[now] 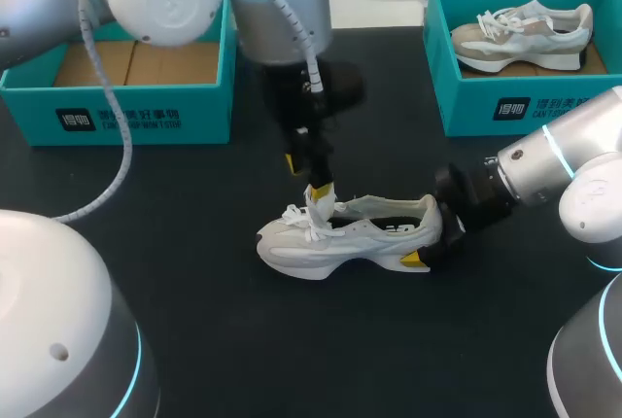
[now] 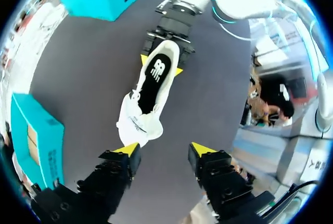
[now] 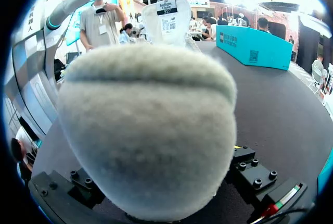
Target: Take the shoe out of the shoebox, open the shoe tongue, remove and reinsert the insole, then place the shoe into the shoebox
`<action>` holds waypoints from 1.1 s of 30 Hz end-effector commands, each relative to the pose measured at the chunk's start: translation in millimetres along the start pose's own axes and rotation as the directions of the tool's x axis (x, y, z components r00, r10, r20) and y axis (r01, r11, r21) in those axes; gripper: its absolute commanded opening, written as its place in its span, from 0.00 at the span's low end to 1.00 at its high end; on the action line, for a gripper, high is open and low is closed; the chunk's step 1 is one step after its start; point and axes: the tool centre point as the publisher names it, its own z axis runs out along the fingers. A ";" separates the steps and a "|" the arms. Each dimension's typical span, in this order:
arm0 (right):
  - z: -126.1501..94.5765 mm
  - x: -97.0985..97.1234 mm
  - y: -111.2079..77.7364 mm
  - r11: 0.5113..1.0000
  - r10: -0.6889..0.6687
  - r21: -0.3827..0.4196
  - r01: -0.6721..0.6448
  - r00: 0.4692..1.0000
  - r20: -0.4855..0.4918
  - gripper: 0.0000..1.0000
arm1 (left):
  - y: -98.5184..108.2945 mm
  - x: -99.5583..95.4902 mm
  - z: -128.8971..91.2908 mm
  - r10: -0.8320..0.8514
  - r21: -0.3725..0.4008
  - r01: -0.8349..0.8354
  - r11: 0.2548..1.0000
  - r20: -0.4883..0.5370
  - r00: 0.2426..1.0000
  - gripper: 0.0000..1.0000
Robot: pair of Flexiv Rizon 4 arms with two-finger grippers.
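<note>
Shoe (image 1: pixel 330 243) heel sits clamped between the fingers of my right gripper (image 1: pixel 428 241), one yellow tip on each side. That holds it on its sole on the table (image 1: pixel 194 321), roughly midway between the two boxes. My left gripper (image 2: pixel 165 150) hangs above the tongue (image 3: pixel 166 21) with its fingers partly open and closing, gripping nothing; both tips are still well above the tongue's top edge.

The risk, as I judge it, is that the tongue is soft and stands upright only loosely. If I close off-centre I may pinch the laces (image 1: pixel 306 216) instead, or push the tongue back down over the opening. A hard upward pull could also drag the shoe out of my right hold or tip it toe-up, since only the heel is pinned.

It is a pale cream and grey trainer with a thick sculpted sole, loosened white laces, a fuzzy heel and a black insole (image 2: pixel 155 75) lying flat inside. The empty teal shoebox (image 1: pixel 146 117) waits well apart at the table's far left.
</note>
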 end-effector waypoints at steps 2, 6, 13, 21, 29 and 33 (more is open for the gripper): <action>5.5 -3.2 -3.0 1.000 0.002 0.004 -0.002 1.000 0.001 0.00 | -3.6 1.2 -6.0 0.512 -0.089 -0.506 0.858 0.067 0.856 0.00; 5.5 -3.2 -3.0 1.000 0.002 0.004 -0.002 1.000 0.001 0.00 | -3.6 1.2 -6.0 0.512 -0.089 -0.506 0.858 0.067 0.856 0.00; 5.5 -3.2 -3.0 1.000 0.002 0.004 -0.002 1.000 0.001 0.00 | -3.6 1.2 -6.0 0.512 -0.089 -0.506 0.858 0.067 0.856 0.00; 5.5 -3.2 -3.0 1.000 0.002 0.004 -0.002 1.000 0.001 0.00 | -11.4 -1.2 6.8 0.469 -0.024 -0.468 0.883 0.061 0.881 0.00; 5.5 -3.2 -3.0 1.000 0.002 0.004 -0.002 1.000 0.001 0.00 | -45.7 -3.8 28.7 0.431 0.074 -0.434 0.898 0.047 0.901 0.00; 5.5 -3.2 -3.0 1.000 0.002 0.004 -0.002 1.000 0.001 0.00 | -64.8 -1.2 35.2 0.433 0.069 -0.434 0.898 0.026 0.901 0.00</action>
